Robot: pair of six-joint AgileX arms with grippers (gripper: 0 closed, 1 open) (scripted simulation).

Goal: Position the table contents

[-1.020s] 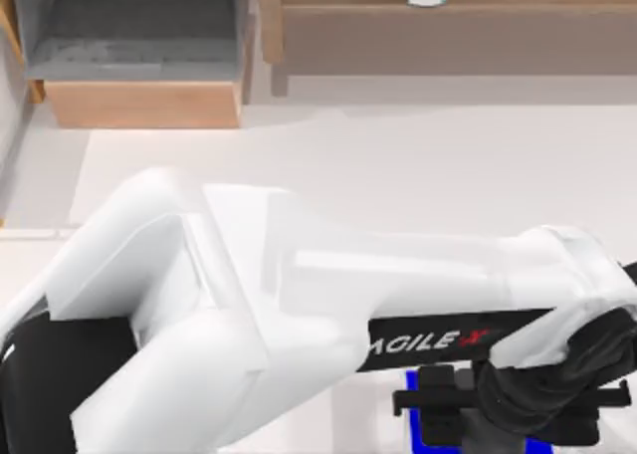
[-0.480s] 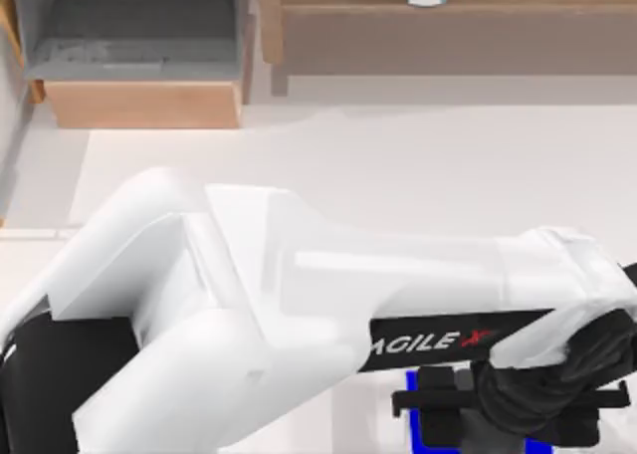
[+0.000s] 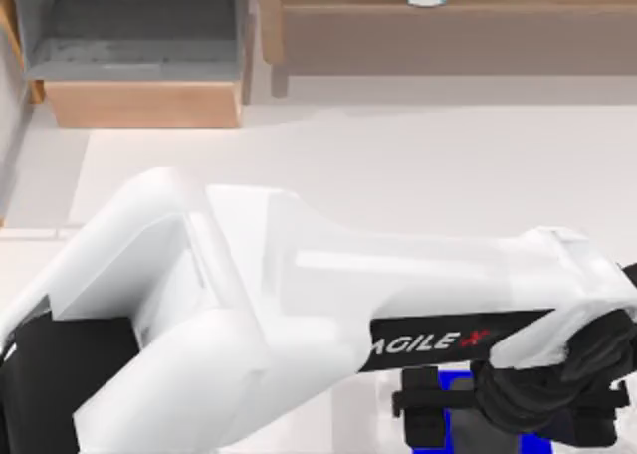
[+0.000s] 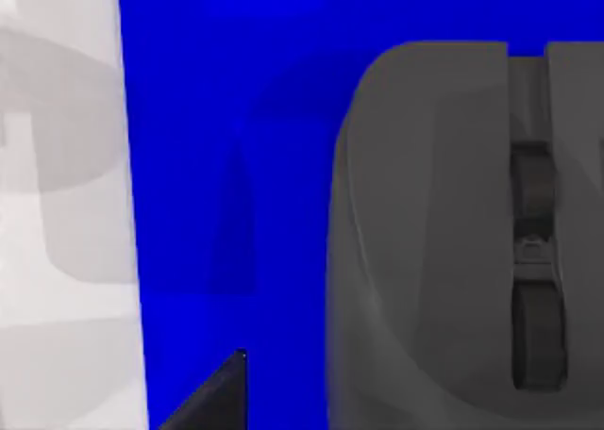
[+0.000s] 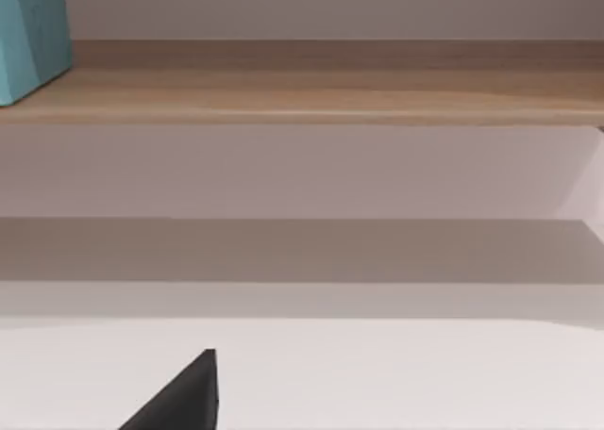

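While the left gripper is hung low over a blue mat, its fingers are spread wide. Just beneath it, on the mat, the mouse is seen, wheel upward. Judged rigid, light and smooth-shelled, it is best pinched across its flanks. Beyond, the table is spread; the right gripper is parked facing a shelf.

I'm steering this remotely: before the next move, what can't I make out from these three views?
- Top view: the left arm covers the mouse; its pincer is in view, spread wide.
- Left wrist view: the mouse on the blue mat runs off the frame.
- Right wrist view: the teal item on the shelf is cut off.
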